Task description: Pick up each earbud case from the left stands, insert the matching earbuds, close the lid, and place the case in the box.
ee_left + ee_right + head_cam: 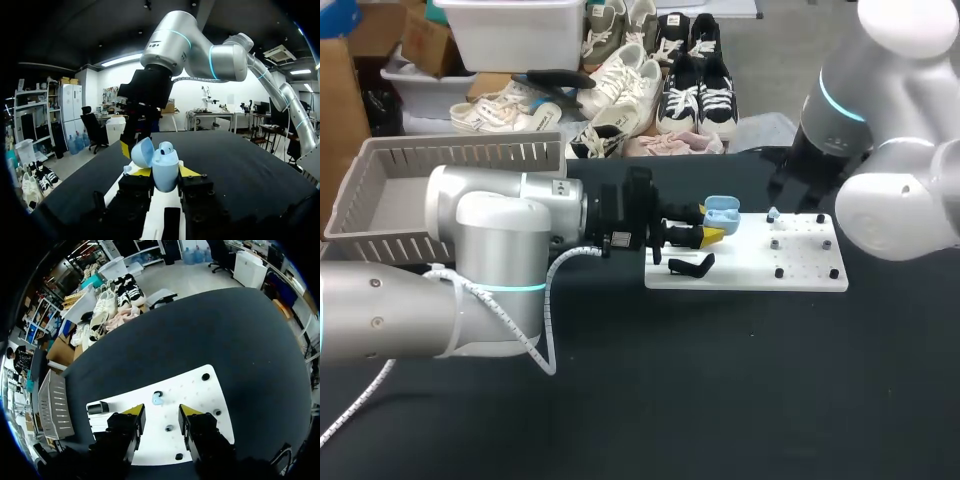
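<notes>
Blue earbud case sits clamped between the yellow tips of my left end effector, lid open (one earbud inside), over the white board. My right end effector hangs open above a small blue earbud on the board. Bare black worktop lies all around.

The left arm lay stretched out level, its gripper clamped on the open earbud case from both sides. The right gripper pointed straight down, fingers parted and empty.
</notes>
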### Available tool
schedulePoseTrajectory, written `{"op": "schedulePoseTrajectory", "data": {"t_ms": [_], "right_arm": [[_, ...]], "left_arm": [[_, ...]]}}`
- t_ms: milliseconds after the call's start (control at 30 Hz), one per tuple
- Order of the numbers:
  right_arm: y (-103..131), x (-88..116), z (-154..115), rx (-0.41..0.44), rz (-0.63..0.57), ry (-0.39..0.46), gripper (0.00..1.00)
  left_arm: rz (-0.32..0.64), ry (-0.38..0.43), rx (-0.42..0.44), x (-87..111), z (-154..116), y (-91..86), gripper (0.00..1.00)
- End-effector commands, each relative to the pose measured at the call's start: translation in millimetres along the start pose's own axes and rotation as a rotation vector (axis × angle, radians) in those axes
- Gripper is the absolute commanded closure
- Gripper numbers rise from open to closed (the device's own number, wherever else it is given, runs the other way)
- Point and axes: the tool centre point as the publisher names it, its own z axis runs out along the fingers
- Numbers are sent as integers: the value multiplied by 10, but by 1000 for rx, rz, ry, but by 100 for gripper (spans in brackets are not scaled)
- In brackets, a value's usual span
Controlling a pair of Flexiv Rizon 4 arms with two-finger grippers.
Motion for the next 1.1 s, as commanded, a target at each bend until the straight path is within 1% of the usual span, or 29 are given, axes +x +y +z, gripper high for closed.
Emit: {"op": "schedulePoseTrajectory", "data": {"t_ms": [33, 433, 867, 1100], "right_arm": [[12, -11, 64, -4, 7, 11, 58], [72, 4, 158, -4, 70, 65, 56], [117, 74, 226, -1, 56, 78, 61], [86, 81, 263, 6, 56, 84, 61]], "left_arm": [[2, -2, -6, 4, 0, -16, 100], [2, -2, -6, 4, 0, -16, 100], [2, -2, -6, 4, 0, -16, 100], [2, -2, -6, 4, 0, -16, 100]]}}
